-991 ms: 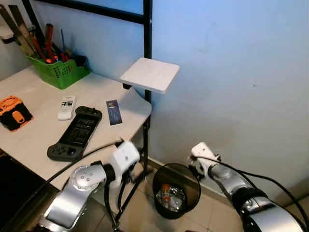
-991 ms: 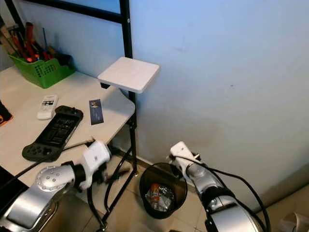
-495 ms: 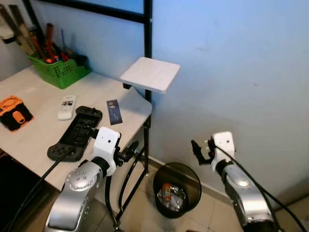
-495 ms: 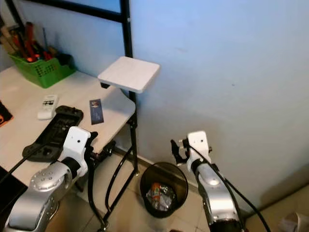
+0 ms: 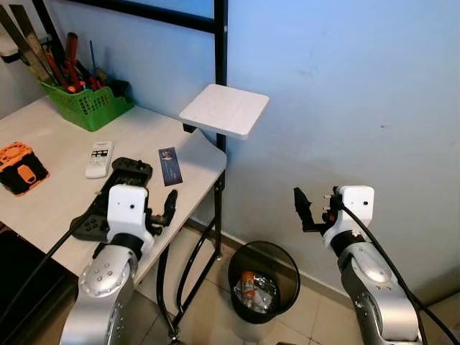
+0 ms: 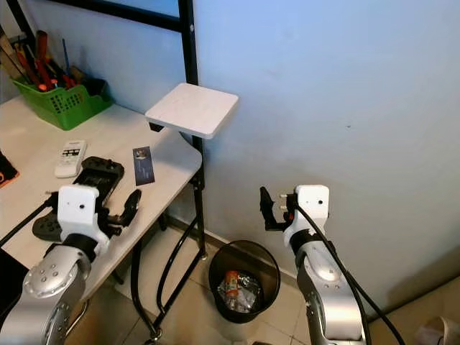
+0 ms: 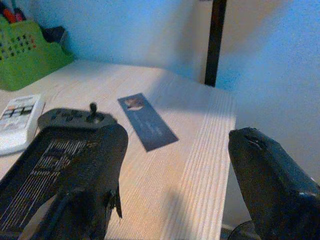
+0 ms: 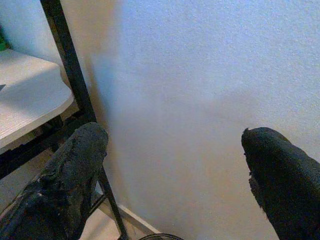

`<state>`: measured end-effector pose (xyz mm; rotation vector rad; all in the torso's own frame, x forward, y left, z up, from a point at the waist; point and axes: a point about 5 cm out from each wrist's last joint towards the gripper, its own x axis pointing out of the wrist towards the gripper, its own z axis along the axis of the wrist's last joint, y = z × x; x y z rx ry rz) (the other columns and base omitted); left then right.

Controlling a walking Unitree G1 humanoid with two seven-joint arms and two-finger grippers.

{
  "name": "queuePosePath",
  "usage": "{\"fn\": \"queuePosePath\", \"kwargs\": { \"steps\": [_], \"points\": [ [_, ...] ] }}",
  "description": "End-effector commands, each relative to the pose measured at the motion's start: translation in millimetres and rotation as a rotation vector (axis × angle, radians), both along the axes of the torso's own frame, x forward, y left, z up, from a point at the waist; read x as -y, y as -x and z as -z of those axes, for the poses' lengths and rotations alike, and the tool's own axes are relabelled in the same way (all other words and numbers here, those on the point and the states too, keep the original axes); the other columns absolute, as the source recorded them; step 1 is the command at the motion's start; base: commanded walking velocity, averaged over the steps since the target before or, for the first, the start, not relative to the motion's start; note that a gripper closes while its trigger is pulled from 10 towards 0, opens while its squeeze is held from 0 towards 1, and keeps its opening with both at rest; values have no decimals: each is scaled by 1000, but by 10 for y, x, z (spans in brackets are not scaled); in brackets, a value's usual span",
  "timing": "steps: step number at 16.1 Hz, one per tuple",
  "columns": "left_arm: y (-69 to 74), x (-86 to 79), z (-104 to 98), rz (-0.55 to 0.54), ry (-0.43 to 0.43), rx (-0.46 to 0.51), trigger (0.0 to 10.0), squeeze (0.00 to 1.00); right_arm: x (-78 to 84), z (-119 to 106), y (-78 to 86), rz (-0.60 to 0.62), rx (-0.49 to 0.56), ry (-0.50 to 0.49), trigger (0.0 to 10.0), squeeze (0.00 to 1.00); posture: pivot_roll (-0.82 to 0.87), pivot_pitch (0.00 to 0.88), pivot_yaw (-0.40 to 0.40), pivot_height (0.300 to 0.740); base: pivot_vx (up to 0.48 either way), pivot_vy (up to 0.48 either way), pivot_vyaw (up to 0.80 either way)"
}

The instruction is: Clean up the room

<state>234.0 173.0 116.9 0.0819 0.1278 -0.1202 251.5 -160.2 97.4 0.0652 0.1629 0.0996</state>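
Trash bin (image 5: 264, 282) sits on the floor by the wall, beside the desk (image 5: 57, 187) — crumpled rubbish inside. Right gripper (image 5: 314, 206) hovers above it, fingers spread, empty; left gripper (image 5: 154, 213) — also spread, empty — over the desk edge.

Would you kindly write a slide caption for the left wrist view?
Open left claw above the desk, facing a dark card and black game controller.
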Motion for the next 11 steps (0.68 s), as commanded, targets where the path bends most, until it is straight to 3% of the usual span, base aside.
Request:
{"fn": "queuePosePath", "kwargs": {
  "steps": [1,2,11],
  "points": [
    [-6,-29,-5,-9,-25,-8,10000,0,24,-12,-10,22,-8,-8,10000,0,15,0,11,740,0,0,0],
    [-9,-30,-5,-7,-30,-9,10000,0,31,-11,-14,27,-9,-10,10000,0,18,0,10,740,0,0,0],
    [-78,-28,3,26,-77,-33,10000,0,101,-19,37,93,-34,-13,10000,0,-11,0,40,740,0,0,-797]
  ]
}}
